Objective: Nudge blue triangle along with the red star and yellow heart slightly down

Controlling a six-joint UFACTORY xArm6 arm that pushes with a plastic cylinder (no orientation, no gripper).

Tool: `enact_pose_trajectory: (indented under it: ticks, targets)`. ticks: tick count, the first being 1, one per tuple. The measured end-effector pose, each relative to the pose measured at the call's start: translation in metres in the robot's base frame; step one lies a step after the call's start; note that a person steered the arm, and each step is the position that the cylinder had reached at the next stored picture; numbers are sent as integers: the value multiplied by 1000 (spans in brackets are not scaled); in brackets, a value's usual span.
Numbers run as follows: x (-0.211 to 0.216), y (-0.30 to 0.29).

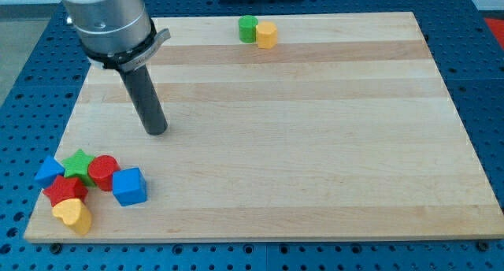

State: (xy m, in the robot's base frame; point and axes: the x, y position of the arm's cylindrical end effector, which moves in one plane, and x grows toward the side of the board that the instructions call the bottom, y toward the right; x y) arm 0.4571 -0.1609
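Observation:
The blue triangle (49, 172) lies at the view's bottom left, near the board's left edge. The red star (65, 191) sits just below it and the yellow heart (73, 216) below that, close to the board's bottom edge. The three touch in a cluster. My tip (157, 131) rests on the board above and to the right of this cluster, well apart from it. The dark rod rises from the tip toward the view's top left.
A green star (79, 164), a red cylinder (103, 172) and a blue cube (129, 186) sit in the same cluster, to the right of the triangle. A green block (248, 28) and a yellow block (267, 35) touch each other at the board's top edge.

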Motion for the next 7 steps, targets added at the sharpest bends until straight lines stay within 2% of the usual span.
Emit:
enact_pose_trajectory:
  ticks: [1,3,4,6,7]
  targets:
    - [0,-6]
    - [-6,-116]
    - [-2,-142]
    - [3,-144]
    - [24,-144]
